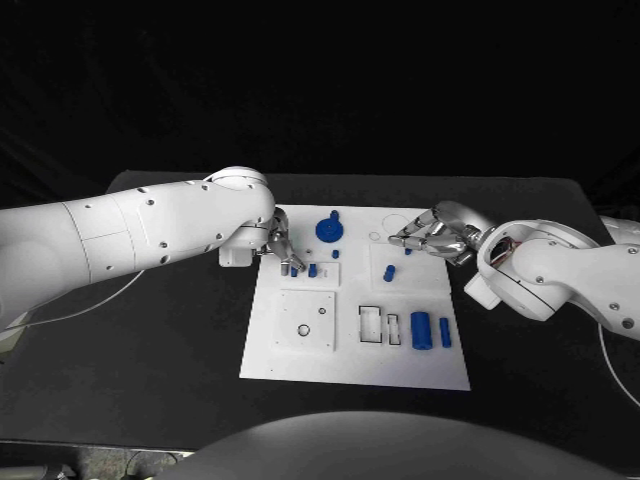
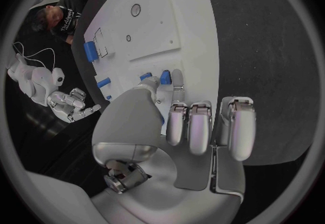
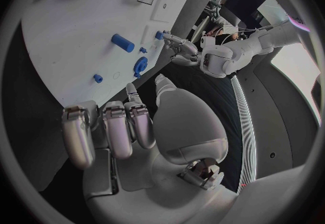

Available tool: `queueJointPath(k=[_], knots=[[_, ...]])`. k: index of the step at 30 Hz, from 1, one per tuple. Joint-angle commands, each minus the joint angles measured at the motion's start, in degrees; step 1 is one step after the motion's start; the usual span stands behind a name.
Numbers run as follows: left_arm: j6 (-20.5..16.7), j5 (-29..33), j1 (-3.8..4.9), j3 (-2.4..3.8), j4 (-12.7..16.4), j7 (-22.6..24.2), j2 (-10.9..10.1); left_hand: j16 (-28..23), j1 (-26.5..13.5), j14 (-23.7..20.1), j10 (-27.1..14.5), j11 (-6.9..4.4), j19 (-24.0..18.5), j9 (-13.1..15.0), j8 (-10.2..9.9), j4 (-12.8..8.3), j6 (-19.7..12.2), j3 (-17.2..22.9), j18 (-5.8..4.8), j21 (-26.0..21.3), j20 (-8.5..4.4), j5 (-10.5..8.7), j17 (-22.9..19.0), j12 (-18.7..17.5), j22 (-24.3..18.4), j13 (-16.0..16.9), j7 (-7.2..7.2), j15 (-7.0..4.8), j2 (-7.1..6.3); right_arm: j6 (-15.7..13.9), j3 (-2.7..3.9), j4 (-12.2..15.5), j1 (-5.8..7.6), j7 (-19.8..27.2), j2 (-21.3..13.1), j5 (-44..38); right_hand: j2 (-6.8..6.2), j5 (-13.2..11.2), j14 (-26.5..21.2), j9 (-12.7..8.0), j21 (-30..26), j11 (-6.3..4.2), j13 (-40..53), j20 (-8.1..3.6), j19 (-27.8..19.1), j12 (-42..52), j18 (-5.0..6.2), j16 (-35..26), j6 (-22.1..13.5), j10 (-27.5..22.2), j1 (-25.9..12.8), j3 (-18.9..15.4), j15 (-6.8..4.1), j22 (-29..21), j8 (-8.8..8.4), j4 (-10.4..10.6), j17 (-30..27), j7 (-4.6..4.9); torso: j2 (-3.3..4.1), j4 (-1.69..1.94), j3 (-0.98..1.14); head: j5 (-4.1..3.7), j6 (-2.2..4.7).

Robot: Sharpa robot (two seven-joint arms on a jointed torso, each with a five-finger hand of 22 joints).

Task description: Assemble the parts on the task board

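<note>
From the head camera, left hand [image 1: 274, 245] is low over the task board [image 1: 407, 365], fingers among small blue pegs [image 1: 312, 270]; right hand [image 1: 433, 235] hovers at the far right edge, fingers curled, empty. Left wrist: fingertips [image 2: 177, 78] pinching a blue peg [image 2: 165, 77]. Right wrist: fingers [image 3: 108, 129] bunched over the board's edge, a blue cylinder [image 3: 122, 43] lying beyond.

The right hand [image 3: 145, 126] hangs over the edge of the white task board [image 3: 75, 45], fingers curled loosely and holding nothing. Just past its fingertips a small blue peg [image 3: 98, 78] stands on the board, with a round blue part [image 3: 140, 65] beside it. Further out lies a blue cylinder [image 3: 122, 43]. Beyond that, the left hand [image 3: 177, 50] touches a blue piece [image 3: 159, 35].
</note>
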Motion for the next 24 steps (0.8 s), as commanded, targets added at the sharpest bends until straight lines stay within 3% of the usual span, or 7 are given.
queueJointPath(k=[1,15,19,24], knots=[[0.0,0.2,-0.03,0.00,0.0,-2.4,0.1,0.1,-2.7,5.9,6.0,0.39,5.9,-0.1,-0.3,0.0,0.0,-1.5,-0.86,0.1,0.33,-0.81,15.1,0.1,15.1,15.1,0.33,0.52,0.17,0.5,-0.01,0.1,-0.03,0.2,0.0,-0.6,0.25,0.3,5.9,-0.1,0.3,0.44,15.1,0.48,6.1,-0.3,-0.81,0.2,-0.1,6.1,0.2,-0.2,0.44,15.1,0.27,-0.2,15.1,0.26,0.02,0.02,0.01,-0.01,0.01],[-4.2,0.2,-0.03,0.00,0.2,-1.0,-0.3,0.1,-4.4,5.9,6.0,0.31,5.9,0.0,0.1,0.0,0.5,-2.3,-0.86,0.1,0.43,-1.03,15.1,0.1,15.1,15.1,0.17,0.53,1.26,0.5,-0.01,0.1,-0.04,0.2,-0.2,-0.6,0.25,0.3,5.9,-0.1,0.3,0.44,15.1,0.48,6.1,-0.3,-0.81,0.2,-0.1,6.1,0.2,-0.2,0.44,15.1,0.27,-0.2,15.1,0.26,-0.02,-0.03,0.01,-0.01,0.01],[-8.5,0.0,-0.03,0.02,1.0,0.6,-1.2,0.1,-4.5,5.9,6.0,0.29,5.9,0.0,0.1,0.0,0.6,-2.4,-0.86,0.1,0.43,-1.05,15.1,0.1,15.1,15.1,0.16,0.52,1.29,0.5,-0.01,0.1,-0.04,0.3,-0.3,-0.6,0.26,0.3,5.9,-0.1,0.3,0.43,15.1,0.48,6.1,-0.3,-0.81,0.2,-0.1,6.1,0.2,-0.2,0.44,15.1,0.27,-0.2,15.1,0.26,0.01,0.00,0.01,-0.02,0.01],[-18.5,-0.1,-0.01,0.11,2.8,6.3,-3.6,0.1,-4.6,5.9,6.0,0.27,5.9,0.0,0.1,-0.1,0.6,-2.6,-0.86,0.1,0.43,-1.06,15.1,0.1,15.1,15.1,0.14,0.52,1.20,0.3,-0.01,0.1,-0.05,0.4,-0.4,-0.6,0.27,0.3,5.9,-0.1,0.3,0.43,15.1,0.48,6.1,-0.3,-0.81,0.2,-0.1,6.1,0.2,-0.2,0.44,15.1,0.27,-0.2,15.1,0.26,-0.02,0.04,0.05,-0.27,0.01]])
